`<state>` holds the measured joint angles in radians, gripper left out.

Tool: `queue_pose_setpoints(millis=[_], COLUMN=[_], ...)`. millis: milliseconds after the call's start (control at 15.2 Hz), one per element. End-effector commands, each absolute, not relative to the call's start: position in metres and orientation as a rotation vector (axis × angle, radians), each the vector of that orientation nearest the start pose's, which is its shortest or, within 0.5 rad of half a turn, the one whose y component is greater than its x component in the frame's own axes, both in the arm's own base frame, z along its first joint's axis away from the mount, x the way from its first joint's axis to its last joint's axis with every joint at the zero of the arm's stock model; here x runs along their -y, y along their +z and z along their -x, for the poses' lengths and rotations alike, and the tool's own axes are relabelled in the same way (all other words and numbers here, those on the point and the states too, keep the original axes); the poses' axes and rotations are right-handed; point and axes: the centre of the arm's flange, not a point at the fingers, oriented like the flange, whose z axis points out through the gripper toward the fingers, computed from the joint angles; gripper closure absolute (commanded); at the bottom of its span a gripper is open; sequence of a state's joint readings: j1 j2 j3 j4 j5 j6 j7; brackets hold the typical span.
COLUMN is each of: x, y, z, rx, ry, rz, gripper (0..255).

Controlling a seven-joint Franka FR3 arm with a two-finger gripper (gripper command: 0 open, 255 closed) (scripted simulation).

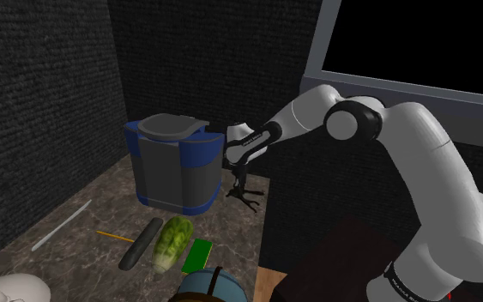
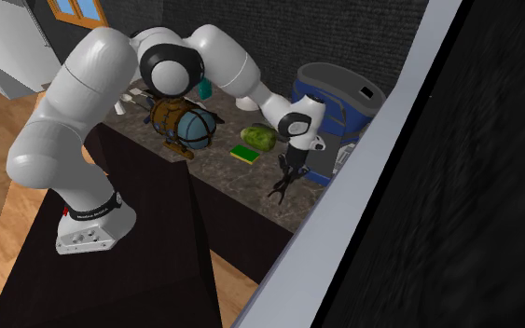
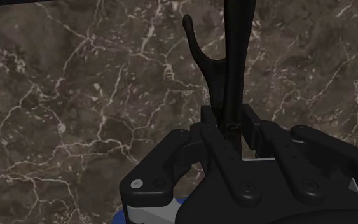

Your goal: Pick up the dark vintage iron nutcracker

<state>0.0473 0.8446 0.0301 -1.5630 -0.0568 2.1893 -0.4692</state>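
Black gripper (image 3: 230,124) clasps the dark nutcracker (image 3: 236,57), so a slow, straight lift off the bench (image 3: 75,95) seems wisest.

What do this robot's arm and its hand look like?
The arm is a chain of smooth, rounded white segments with dark rings at the joints. A black band with small white lettering circles it near its foot. No loose cables show. The gripper is all black: a blocky body with small round screw heads and two narrow fingers.
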Motion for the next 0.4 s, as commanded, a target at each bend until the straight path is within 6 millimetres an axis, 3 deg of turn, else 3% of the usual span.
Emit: queue_pose_setpoints(millis=[0,330], x=[-0.047,-0.047], y=[0.14,0.156], z=[-0.669,-0.669], rx=[0.881,0.881], ry=[0.338,0.338], rz=[2.972,2.972], gripper=[255,255])
